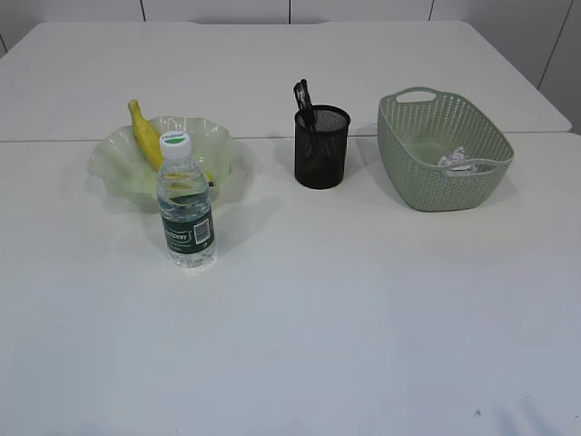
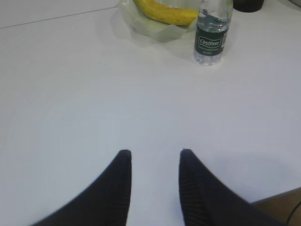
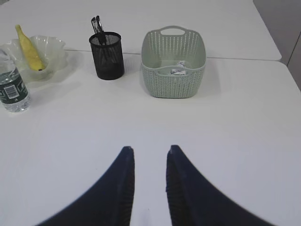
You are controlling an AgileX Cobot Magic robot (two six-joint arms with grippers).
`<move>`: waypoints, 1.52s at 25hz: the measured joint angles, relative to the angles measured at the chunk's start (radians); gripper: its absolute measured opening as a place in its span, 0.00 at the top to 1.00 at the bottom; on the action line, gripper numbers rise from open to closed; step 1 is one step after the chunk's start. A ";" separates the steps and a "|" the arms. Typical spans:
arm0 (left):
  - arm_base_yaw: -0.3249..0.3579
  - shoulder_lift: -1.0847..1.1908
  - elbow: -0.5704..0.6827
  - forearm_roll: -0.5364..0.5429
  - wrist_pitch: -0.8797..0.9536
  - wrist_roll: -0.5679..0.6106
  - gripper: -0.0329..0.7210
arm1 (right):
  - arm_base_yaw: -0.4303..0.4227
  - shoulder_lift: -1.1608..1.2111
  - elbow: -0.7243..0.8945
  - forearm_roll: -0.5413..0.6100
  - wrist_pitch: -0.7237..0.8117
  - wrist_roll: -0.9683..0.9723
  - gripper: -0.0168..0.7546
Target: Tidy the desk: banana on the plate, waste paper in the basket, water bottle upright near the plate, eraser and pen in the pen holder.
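Note:
A yellow banana lies in the pale green wavy plate. A clear water bottle with a white cap stands upright just in front of the plate. A black mesh pen holder holds a black pen; the eraser is not visible. Crumpled white paper lies in the green basket. Neither gripper shows in the exterior view. My left gripper is open and empty over bare table, well short of the bottle. My right gripper is open and empty, in front of the basket.
A seam between two white tables runs behind the plate and holder. The table's near edge shows at the lower right of the left wrist view.

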 joint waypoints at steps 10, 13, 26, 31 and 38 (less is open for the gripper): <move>0.000 0.000 0.000 0.000 0.000 0.000 0.64 | 0.000 -0.077 -0.002 0.002 0.017 -0.002 0.75; 0.000 0.000 0.000 0.000 0.000 0.000 0.64 | 0.000 -0.102 -0.002 0.006 0.028 -0.002 0.75; 0.000 0.000 0.000 0.000 0.000 0.000 0.64 | 0.000 -0.102 -0.002 0.046 0.173 -0.002 0.75; 0.000 0.000 0.000 0.000 0.000 0.000 0.64 | 0.000 -0.102 -0.002 0.020 0.211 -0.002 0.75; 0.000 0.000 0.000 0.000 0.000 0.000 0.64 | 0.000 -0.102 -0.002 -0.035 0.239 -0.002 0.75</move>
